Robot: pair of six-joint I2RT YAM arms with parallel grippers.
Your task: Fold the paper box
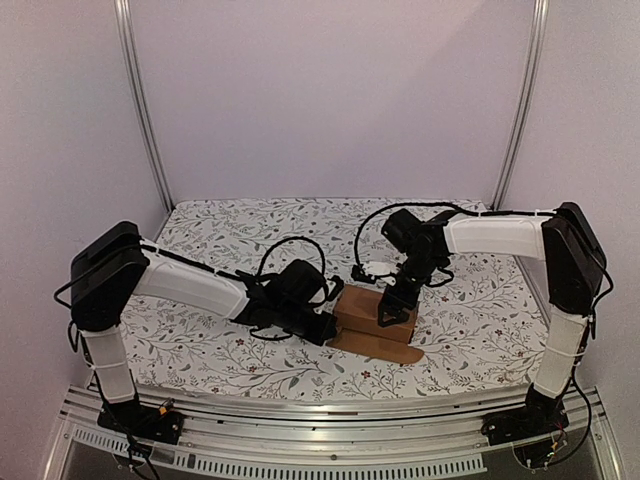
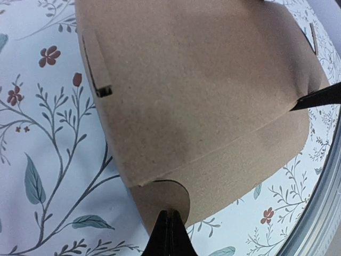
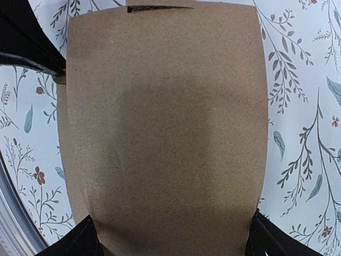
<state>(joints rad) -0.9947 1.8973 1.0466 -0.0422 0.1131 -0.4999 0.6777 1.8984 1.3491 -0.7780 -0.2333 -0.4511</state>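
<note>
- Resting at lower centre of the top view on the floral-print table cover (image 1: pixel 480 330): paper box (image 1: pixel 372 312), partly folded, with one flap lying flat toward the bottom of the frame.
- Plain brown cardboard on every face shown; a short cut slot (image 2: pixel 99 88) at upper left of the left wrist view, another slot (image 3: pixel 160 7) cut off by the top edge of the right wrist view.
- Left gripper (image 2: pixel 170 217) at bottom centre of its own view, clenched, fingertips pressed together at the edge of a rounded tab (image 2: pixel 166 193); hard to make out whether the tab is pinched between them.
- Right gripper (image 3: pixel 171 242) spread wide astride the box, fingers (image 3: pixel 80 241) showing only in the two lower corners of its view, just beside the side edges; unclear whether pressing or merely flanking.
- Box filling most of both wrist views, its far edges cut off by the frames.
- Box ends in the top view partly hidden behind both grippers.
- Dark shape (image 3: pixel 26 48) at upper left of the right wrist view, too cropped to identify.
</note>
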